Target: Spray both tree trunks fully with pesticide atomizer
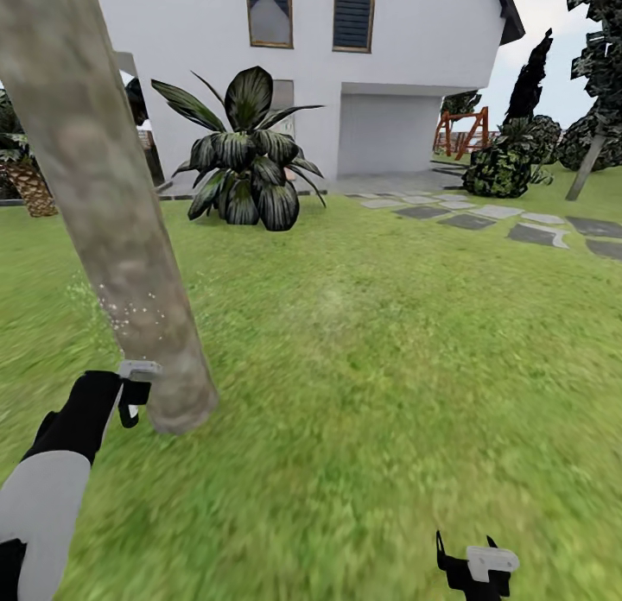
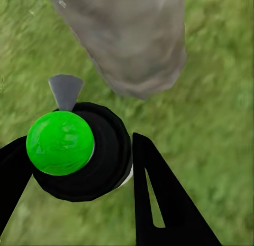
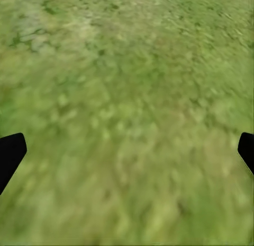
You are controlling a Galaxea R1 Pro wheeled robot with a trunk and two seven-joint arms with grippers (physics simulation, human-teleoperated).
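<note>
Left jaws (image 2: 79, 166) grip atomizer (image 2: 79, 150) | beside tree trunk (image 1: 112, 212) | right jaws (image 3: 127, 150) apart

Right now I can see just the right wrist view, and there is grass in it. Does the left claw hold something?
Observer: Yes. The left claw is shut on the slim dark-grey cylindrical pesticide atomizer, which has a green dot on top.
Operator: Where does it point?
Observer: Its grey wedge-shaped tip faces the base of the thick grey-brown mottled tree trunk, close beside it.
Operator: Is there spray on the trunk?
Observer: Small white specks sit low on the trunk, above the claw.
</note>
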